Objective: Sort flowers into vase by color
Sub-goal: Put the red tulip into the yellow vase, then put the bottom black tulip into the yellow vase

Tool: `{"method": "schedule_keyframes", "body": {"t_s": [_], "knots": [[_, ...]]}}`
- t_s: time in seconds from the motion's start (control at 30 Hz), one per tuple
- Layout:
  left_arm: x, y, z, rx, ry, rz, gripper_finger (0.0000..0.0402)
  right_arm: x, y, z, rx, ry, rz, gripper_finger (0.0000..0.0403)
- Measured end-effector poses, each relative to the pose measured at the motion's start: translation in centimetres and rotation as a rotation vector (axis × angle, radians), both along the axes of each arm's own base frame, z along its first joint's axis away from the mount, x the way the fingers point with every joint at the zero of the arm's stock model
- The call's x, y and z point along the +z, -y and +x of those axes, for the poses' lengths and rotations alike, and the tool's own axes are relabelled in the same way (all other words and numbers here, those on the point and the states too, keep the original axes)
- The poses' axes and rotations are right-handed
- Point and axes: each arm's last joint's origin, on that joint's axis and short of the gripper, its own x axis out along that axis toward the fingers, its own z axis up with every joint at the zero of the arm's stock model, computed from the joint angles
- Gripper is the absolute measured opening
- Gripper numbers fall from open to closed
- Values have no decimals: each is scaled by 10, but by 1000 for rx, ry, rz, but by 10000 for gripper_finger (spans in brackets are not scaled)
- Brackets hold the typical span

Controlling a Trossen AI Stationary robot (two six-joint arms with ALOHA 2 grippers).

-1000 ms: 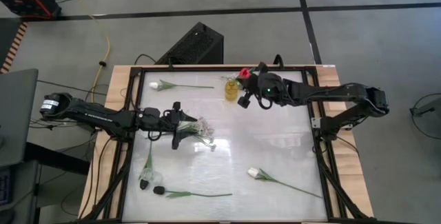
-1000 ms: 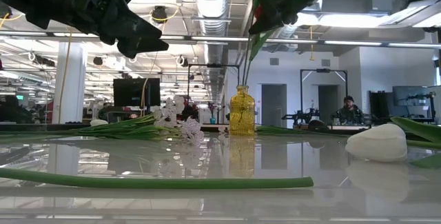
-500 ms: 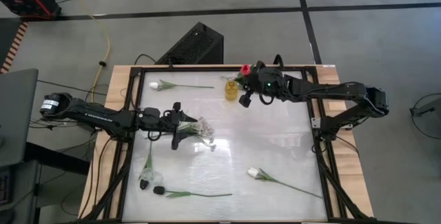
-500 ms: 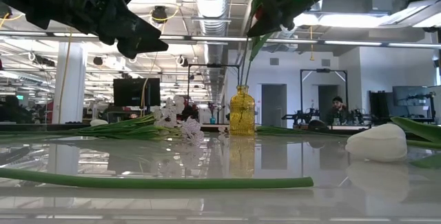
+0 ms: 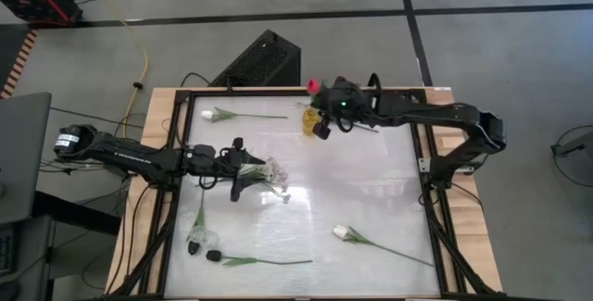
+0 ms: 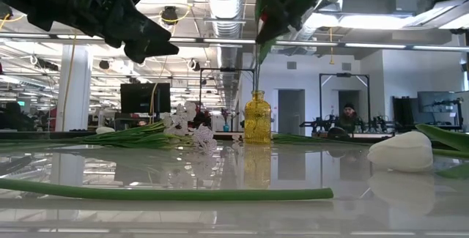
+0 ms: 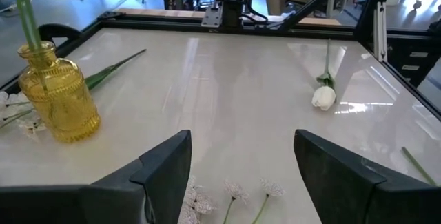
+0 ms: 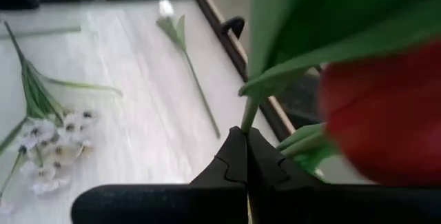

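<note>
A red tulip stands with its stem's lower end in the squat amber vase, which shows in the low view at the table's far edge. My right gripper is shut on the tulip's stem above the vase. My left gripper is open and empty, above a spray of tiny white blossoms lying at the table's left middle; its fingers stand apart. My right gripper pinches the red tulip's green stem between its two shut fingers, just below the red bud and its leaves. The stem hangs nearly upright below the fingers, its lower end inside the vase.
A white tulip lies at the far left, another white tulip at the near right, and two black tulips at the near left. A long green stem lies close to the low camera. People sit in the room beyond.
My right gripper has gone toward the table's left and far edge with the red tulip. The tulip has tipped from leaning right to nearly upright, its bud end moving while its lower end stays in the vase.
</note>
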Motion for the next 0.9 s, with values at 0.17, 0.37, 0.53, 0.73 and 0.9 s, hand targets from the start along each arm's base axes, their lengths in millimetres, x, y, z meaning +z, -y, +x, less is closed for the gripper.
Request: {"method": "schedule_keyframes", "body": {"t_s": [0.17,0.37,0.53,0.73,0.9], "knots": [[-1,1,0,-26,-7,-22,245,-4,4,10,-20,-43,29,17],[-1,1,0,-26,-8,-22,245,-4,4,12,-26,-71,45,42],[-1,1,0,-26,-8,-20,245,0,3,8,-28,-65,43,59],[-1,1,0,-26,-8,-19,245,1,4,1,-51,-91,71,90],[-1,1,0,-26,-10,-20,245,3,3,-4,-55,-104,81,144]]}}
